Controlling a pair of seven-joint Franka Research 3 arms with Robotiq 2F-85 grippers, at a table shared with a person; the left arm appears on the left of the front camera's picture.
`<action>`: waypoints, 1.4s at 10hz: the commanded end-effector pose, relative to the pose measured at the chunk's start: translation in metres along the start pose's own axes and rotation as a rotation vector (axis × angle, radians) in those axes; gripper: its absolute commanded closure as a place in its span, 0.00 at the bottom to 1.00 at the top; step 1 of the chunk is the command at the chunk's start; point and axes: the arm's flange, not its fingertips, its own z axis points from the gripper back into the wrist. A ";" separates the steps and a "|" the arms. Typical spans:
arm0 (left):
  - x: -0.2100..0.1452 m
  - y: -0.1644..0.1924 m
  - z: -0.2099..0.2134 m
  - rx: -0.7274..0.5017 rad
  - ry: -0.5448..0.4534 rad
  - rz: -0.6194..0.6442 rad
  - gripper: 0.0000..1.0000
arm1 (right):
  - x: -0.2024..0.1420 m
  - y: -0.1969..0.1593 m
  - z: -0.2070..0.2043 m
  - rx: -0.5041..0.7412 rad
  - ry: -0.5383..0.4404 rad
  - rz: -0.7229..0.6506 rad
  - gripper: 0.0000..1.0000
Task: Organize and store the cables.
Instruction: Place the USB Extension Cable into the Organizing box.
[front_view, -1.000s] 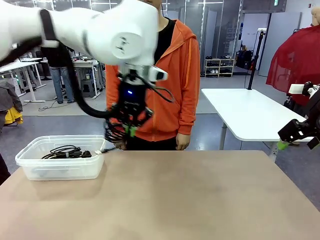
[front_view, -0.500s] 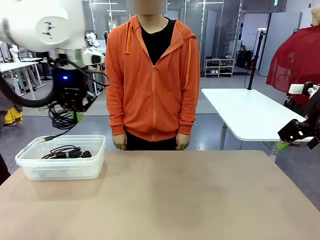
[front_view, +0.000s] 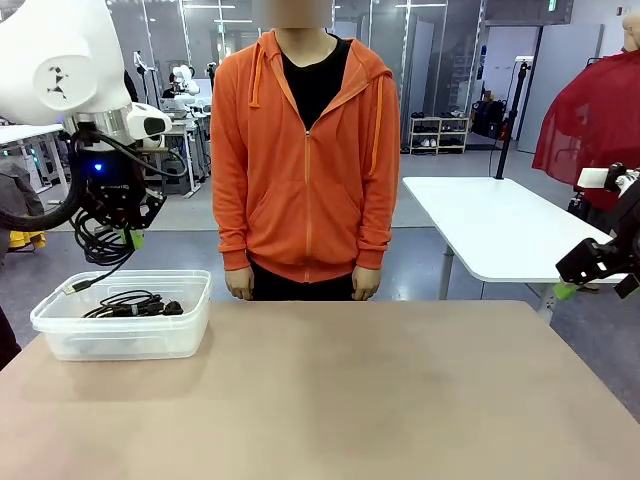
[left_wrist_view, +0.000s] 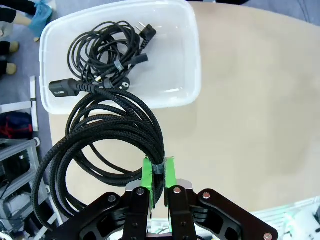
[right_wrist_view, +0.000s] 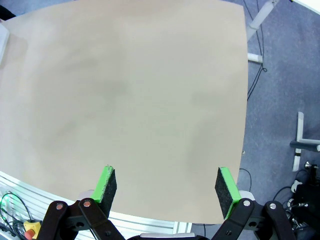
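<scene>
Two grippers: left gripper (left_wrist_view: 159, 186) clamped on braided cable coil (left_wrist_view: 107, 127) above bin (front_view: 120, 335); right gripper (right_wrist_view: 166, 192) spread wide, empty.

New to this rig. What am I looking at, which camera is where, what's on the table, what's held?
Two white robot arms share a table with a person in an orange hoodie. The front view looks across the table from between the arms. The other two pictures come from cameras on each wrist, looking down along the fingers. The left hand is shut on a coiled black braided cable, hanging above a clear plastic bin that already holds another cable bundle. The right hand is open, holding nothing, off the table's right edge.
</scene>
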 end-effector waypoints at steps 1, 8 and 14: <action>0.032 0.012 -0.030 0.024 -0.013 0.101 0.89 | 0.001 0.001 0.000 0.001 0.008 0.004 0.00; 0.046 0.030 -0.065 0.000 0.019 0.149 0.89 | 0.001 0.001 0.000 0.001 0.008 0.004 0.00; 0.097 0.026 -0.106 0.100 -0.064 0.056 0.89 | 0.001 0.001 0.000 0.001 0.008 0.004 0.00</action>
